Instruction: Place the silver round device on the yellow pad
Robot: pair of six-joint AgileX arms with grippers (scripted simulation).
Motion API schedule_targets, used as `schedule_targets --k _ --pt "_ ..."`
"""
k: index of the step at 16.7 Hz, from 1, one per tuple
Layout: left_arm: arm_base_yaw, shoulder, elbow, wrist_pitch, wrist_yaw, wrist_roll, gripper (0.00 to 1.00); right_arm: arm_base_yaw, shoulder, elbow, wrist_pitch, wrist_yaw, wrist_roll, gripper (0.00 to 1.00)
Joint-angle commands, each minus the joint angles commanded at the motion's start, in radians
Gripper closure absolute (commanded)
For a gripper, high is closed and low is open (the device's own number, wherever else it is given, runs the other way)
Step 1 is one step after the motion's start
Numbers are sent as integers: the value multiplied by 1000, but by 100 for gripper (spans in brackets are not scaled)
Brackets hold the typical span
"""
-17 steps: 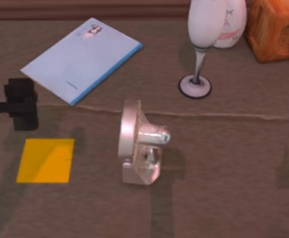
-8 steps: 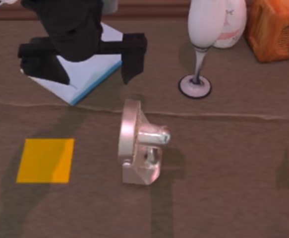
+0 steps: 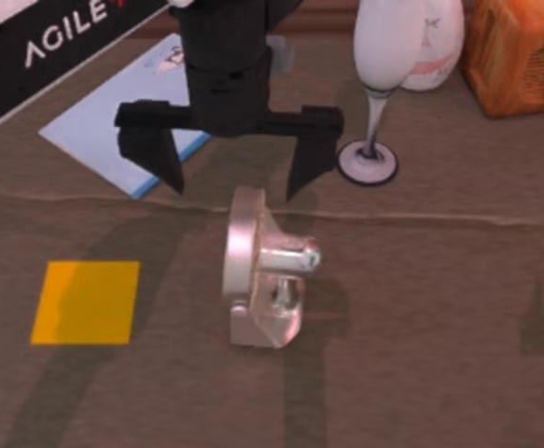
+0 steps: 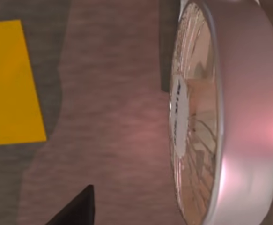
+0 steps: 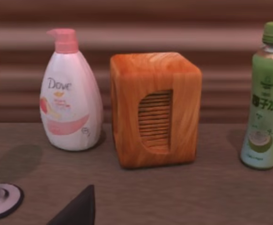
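The silver round device point(image 3: 267, 271) lies on the brown table near the middle, its disc on edge and its knob pointing right. The yellow pad point(image 3: 87, 301) lies flat to its left, well apart from it. My left gripper point(image 3: 234, 187) hangs open just behind the device, one finger on each side of the disc's far rim, touching nothing. In the left wrist view the disc point(image 4: 220, 117) looms close, the pad point(image 4: 10, 84) sits farther off, and one dark fingertip point(image 4: 77, 211) shows. My right arm is outside the top view; its wrist view shows one fingertip point(image 5: 77, 211).
A light-blue booklet point(image 3: 80, 131) lies at the back left, partly under the left arm. A white stemmed glass point(image 3: 376, 84), a Dove bottle point(image 5: 70, 103) and an orange wooden box point(image 3: 519, 51) stand at the back right. A green bottle point(image 5: 262, 103) stands beside the box.
My left arm swung in from the table's left edge, crossed over the booklet and now hangs open behind the silver device. The device and pad have not moved.
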Motion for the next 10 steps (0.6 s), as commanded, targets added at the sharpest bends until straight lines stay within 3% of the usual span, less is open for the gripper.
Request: schedule_targets --k 5,10 --pt "5 -2 -6 6 0 1 0 0 0 0 0 0 0 0" --pt "3 -15 -144 128 0 3 0 0 0 0 0 0 0 0"
